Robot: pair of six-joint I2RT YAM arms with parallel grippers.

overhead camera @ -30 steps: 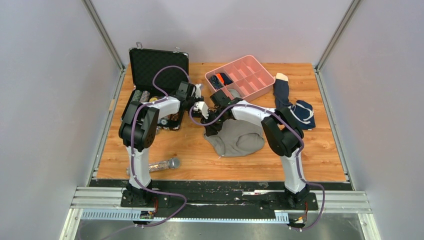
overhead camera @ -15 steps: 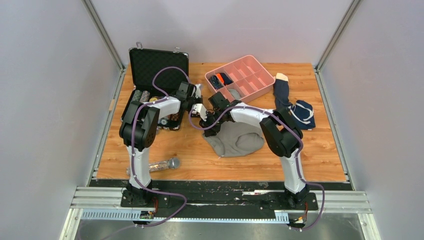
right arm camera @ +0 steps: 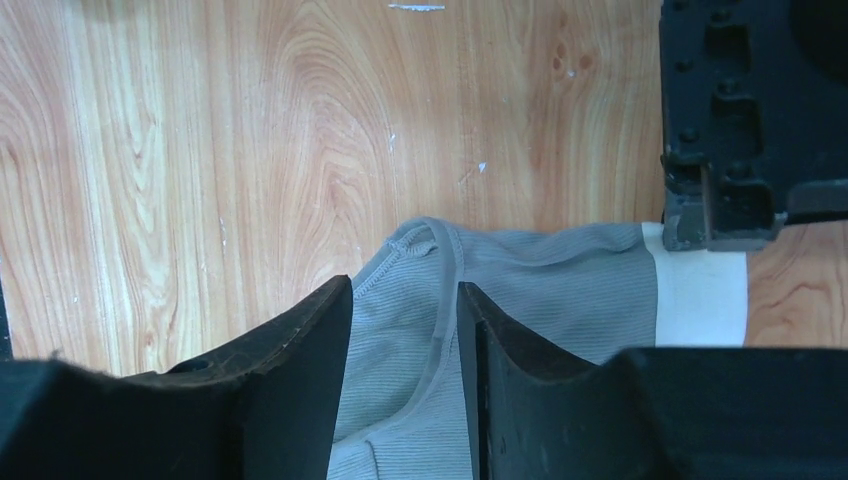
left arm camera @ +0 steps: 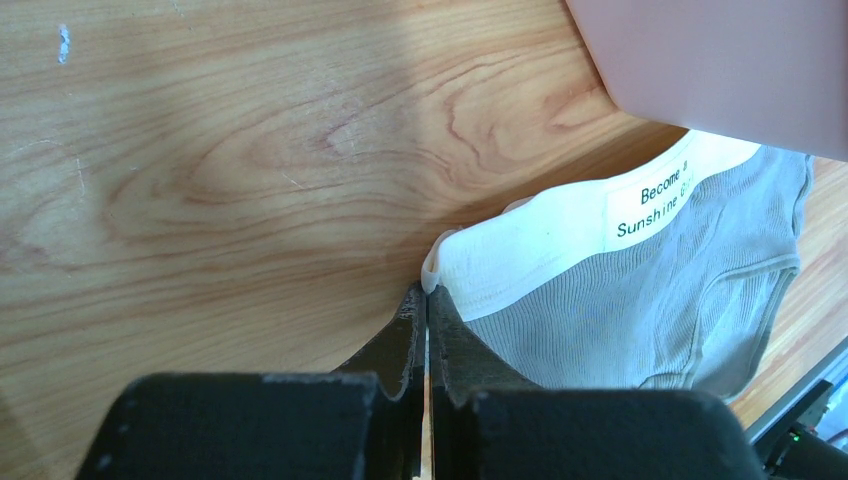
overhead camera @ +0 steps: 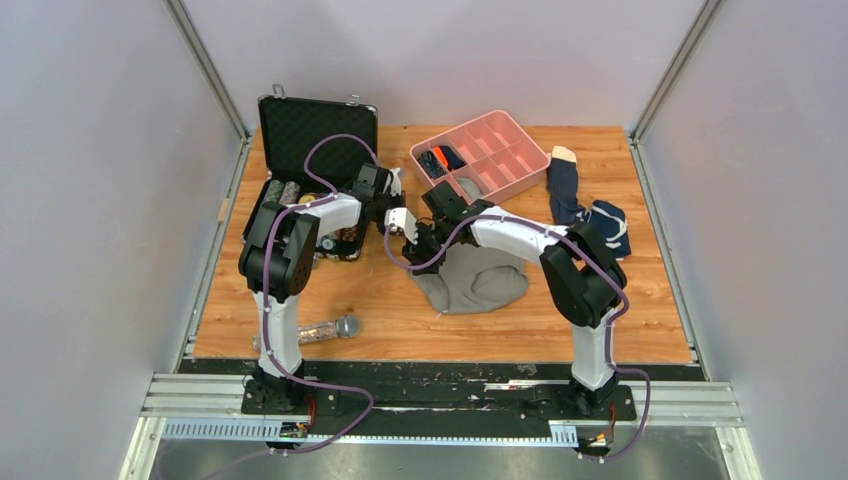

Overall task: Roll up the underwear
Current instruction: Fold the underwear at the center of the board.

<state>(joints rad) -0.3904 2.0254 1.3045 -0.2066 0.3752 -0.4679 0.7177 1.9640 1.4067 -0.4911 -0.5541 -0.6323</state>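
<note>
Left wrist shows my left end effector (left arm camera: 426,300) pinched closed on the underwear's (left arm camera: 640,300) cream band. My right end effector (right arm camera: 405,300) straddles gray cloth, narrowly parted.

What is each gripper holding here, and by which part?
The left gripper is shut on the underwear at the corner of its cream band. The right gripper straddles the gray hem; whether it pinches it is unclear.

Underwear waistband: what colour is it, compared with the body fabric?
Pale cream band on the underwear, against ribbed gray-taupe cloth; clearest in the left wrist view.
</note>
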